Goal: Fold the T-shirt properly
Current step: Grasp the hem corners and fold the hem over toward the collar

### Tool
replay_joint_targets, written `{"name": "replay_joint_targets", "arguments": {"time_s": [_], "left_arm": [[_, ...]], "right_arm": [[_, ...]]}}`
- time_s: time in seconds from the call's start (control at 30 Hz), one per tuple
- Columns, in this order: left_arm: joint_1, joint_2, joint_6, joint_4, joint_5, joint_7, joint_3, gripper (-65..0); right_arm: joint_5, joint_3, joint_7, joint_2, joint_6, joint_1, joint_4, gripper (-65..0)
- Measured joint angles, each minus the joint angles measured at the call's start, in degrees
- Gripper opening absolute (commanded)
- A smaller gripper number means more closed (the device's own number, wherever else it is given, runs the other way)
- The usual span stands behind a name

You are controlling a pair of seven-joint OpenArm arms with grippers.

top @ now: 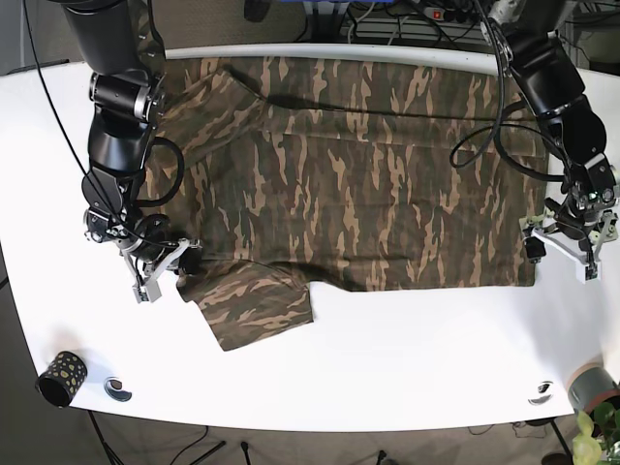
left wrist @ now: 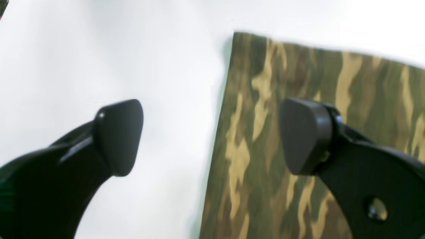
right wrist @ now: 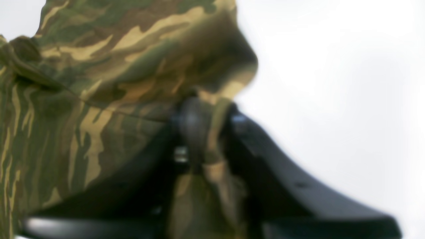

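Note:
The camouflage T-shirt (top: 358, 174) lies spread flat on the white table (top: 387, 358); its near-left sleeve (top: 247, 300) points toward the front edge. My right gripper (top: 172, 263) is shut on the sleeve's edge; the right wrist view shows the fabric (right wrist: 132, 66) bunched and pinched between the fingers (right wrist: 206, 132). My left gripper (top: 560, 255) is open and empty at the shirt's front right hem corner. In the left wrist view the gripper (left wrist: 212, 136) straddles the shirt's straight edge: one fingertip (left wrist: 119, 136) over bare table, the other fingertip (left wrist: 305, 132) over the cloth (left wrist: 365, 76).
A small patterned cup (top: 60, 378) and a round disc (top: 118, 389) sit at the front left corner. Another disc (top: 541, 391), a grey pot (top: 591, 386) and a plant (top: 593, 441) are at the front right. Cables (top: 387, 15) run behind the table.

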Motion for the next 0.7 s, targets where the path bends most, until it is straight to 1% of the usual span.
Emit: {"name": "replay_joint_targets", "arguments": {"time_s": [0.07, 0.17, 0.27, 0.37, 0.5, 0.7], "left_arm": [[-2.5, 0.0, 0.3, -3.0, 0.0, -0.1, 0.1, -3.5], [-7.2, -0.2, 0.3, -11.2, 0.1, -0.5, 0.3, -3.5], [-10.7, -1.5, 0.1, -19.5, -0.5, -3.8, 0.5, -3.6], [-12.0, -2.6, 0.4, -26.0, 0.0, -6.1, 1.8, -3.8], [-12.2, -3.4, 0.3, -29.2, -0.2, -7.8, 4.2, -3.8], [-13.5, -3.6, 0.2, -33.2, -0.5, -12.5, 4.4, -3.9]], "right_arm": [[-0.1, -0.2, -0.2, 0.0, 0.00, 0.0, 0.0, -63.9], [-0.1, -0.2, -0.2, 0.0, 0.00, 0.3, 0.0, -64.0], [-0.3, -0.2, -0.6, -0.1, 0.00, 0.5, 0.0, -64.0], [-0.5, -0.2, -0.6, -0.1, 0.00, 0.4, 0.0, -64.0], [-0.5, -0.2, -0.6, -0.1, 0.00, 0.5, 0.0, -64.0], [-0.1, -0.2, -0.7, 0.0, 0.00, 0.4, 0.0, -64.0]]}}
